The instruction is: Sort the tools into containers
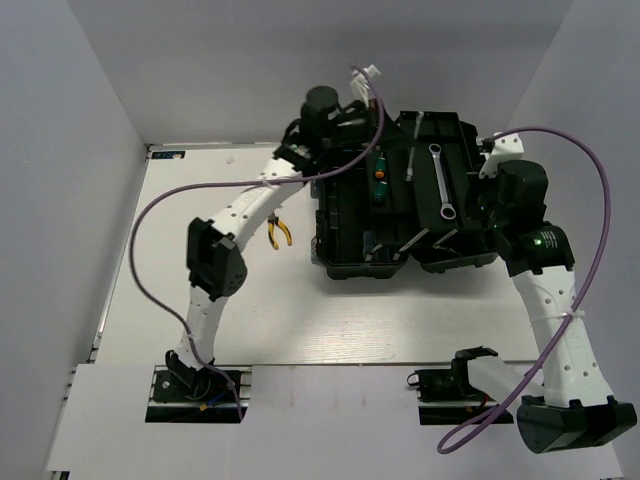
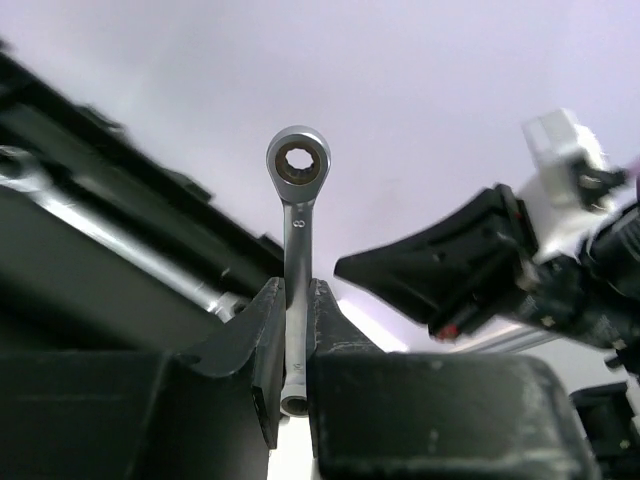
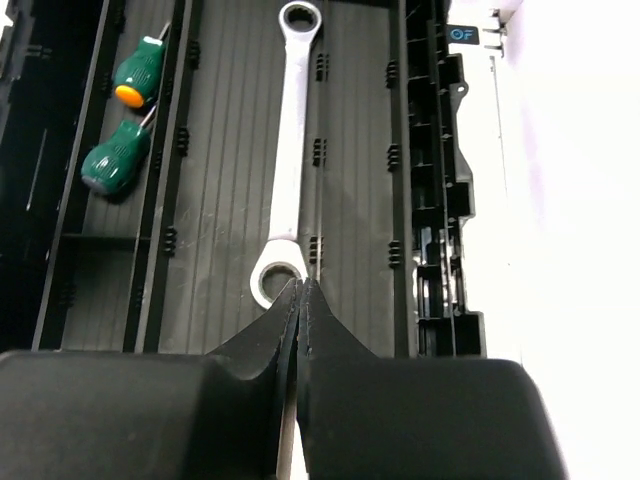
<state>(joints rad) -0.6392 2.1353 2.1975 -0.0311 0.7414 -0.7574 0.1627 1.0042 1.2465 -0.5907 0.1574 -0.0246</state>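
Closest to the lens, the left fingers [image 2: 255,350] are clamped on the shank of the small wrench [image 2: 298,225]. It lies crosswise between them, both ends free. Its long axis runs across the fingers and is nearly flat already, so I judge it needs little tipping before it can lie in a tray. This arm carries it above the open toolbox [image 1: 345,255], so the placing falls to the left arm.

Inside the toolbox, the long ratchet wrench [image 3: 290,150] lies lengthwise in the wide compartment, pointing away from the right fingers [image 3: 335,340]. Those are pressed together on nothing, their tips just over the wrench's near ring. One compartment to the left, narrower, holds the two green-handled screwdrivers [image 3: 120,160], lying close together.

Outside the box, the pliers [image 1: 279,233] lie on the tabletop [image 1: 300,320] just left of it, under the left arm, not yet sorted. That arm is much the nearer to them.
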